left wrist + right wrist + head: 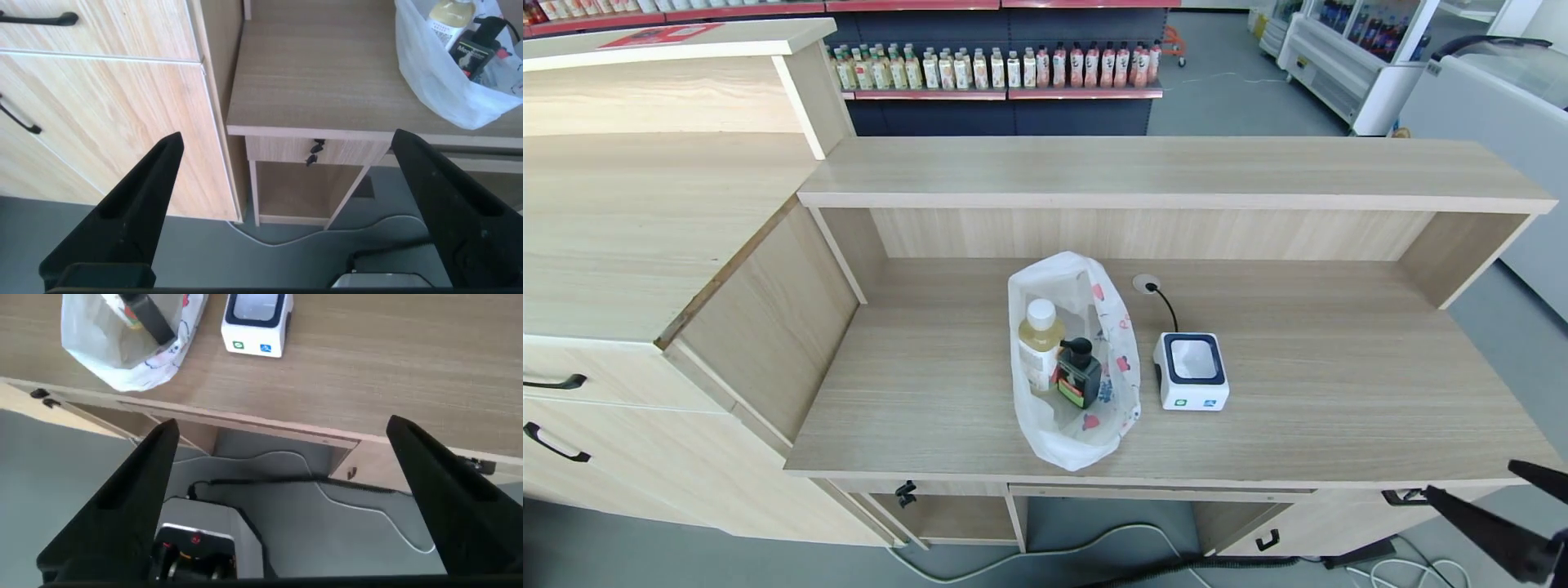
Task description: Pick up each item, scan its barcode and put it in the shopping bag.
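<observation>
A white plastic shopping bag [1072, 412] lies open on the wooden counter [1339, 392]. Inside it stand a yellowish bottle with a white cap [1040, 343] and a dark pump bottle [1079, 373]. A white barcode scanner [1191, 369] sits just right of the bag, its cable running back to a hole in the counter. My right gripper [1515, 510] hangs open in front of the counter's front right corner, well away from the bag. In the left wrist view my left gripper [286, 212] is open, raised in front of the counter's left end, with the bag [445, 73] farther off. The right wrist view shows the scanner [257, 323] and the bag [122, 343].
A raised shelf [1168, 171] runs along the back of the counter. A taller cabinet with drawers [621, 245] stands on the left. Cables [1045, 551] lie on the floor under the counter. Store shelves with bottles [996, 69] and fridges [1347, 57] stand behind.
</observation>
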Available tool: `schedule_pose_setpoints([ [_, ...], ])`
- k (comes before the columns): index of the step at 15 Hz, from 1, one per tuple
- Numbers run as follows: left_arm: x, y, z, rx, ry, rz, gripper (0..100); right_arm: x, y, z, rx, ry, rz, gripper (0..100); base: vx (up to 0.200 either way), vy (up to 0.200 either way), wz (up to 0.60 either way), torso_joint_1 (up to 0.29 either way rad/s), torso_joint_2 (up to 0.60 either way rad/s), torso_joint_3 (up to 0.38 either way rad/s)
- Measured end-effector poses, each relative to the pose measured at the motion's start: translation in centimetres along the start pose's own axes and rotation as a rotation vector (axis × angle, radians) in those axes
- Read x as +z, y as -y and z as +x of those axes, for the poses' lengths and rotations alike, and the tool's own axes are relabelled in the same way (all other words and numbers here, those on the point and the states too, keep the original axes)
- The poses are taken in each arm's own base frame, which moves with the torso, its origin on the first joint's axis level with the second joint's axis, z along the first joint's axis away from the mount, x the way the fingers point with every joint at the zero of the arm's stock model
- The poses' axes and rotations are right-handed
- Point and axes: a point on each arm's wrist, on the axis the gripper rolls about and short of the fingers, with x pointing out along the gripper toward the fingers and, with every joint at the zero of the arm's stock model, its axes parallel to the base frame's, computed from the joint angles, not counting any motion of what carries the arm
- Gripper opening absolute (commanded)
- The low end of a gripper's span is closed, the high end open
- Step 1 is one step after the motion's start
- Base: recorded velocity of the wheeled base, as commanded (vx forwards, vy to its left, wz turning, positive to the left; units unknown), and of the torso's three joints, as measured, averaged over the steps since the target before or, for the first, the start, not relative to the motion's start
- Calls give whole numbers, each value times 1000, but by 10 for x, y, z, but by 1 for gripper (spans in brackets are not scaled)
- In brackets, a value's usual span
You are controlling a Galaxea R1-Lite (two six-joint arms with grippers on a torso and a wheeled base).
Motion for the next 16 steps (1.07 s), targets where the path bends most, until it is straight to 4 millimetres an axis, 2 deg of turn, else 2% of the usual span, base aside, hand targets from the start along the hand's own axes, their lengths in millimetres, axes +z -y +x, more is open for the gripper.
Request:
schedule_pose_setpoints([
  [3, 0, 0, 0, 0, 0, 0, 100, -39, -16, -42, -19, 39, -19, 100, 0, 0, 0, 0, 0, 0],
  [6, 0, 0, 0, 0, 0, 0, 100, -68, -23, -68, -39, 156, -32, 100, 0, 0, 0, 0, 0, 0],
  [9, 0, 0, 0, 0, 0, 0, 100, -80, -25, -78, -107, 250, -41, 100, 0, 0, 0, 0, 0, 0],
  [11, 0, 0, 0, 0, 0, 0, 100, -85, -23, -80, -226, 253, -33, 100, 0, 0, 0, 0, 0, 0],
  [16, 0, 0, 0, 0, 0, 0, 100, -90, -22, -81, -246, 236, -28, 100, 0, 0, 0, 0, 0, 0],
])
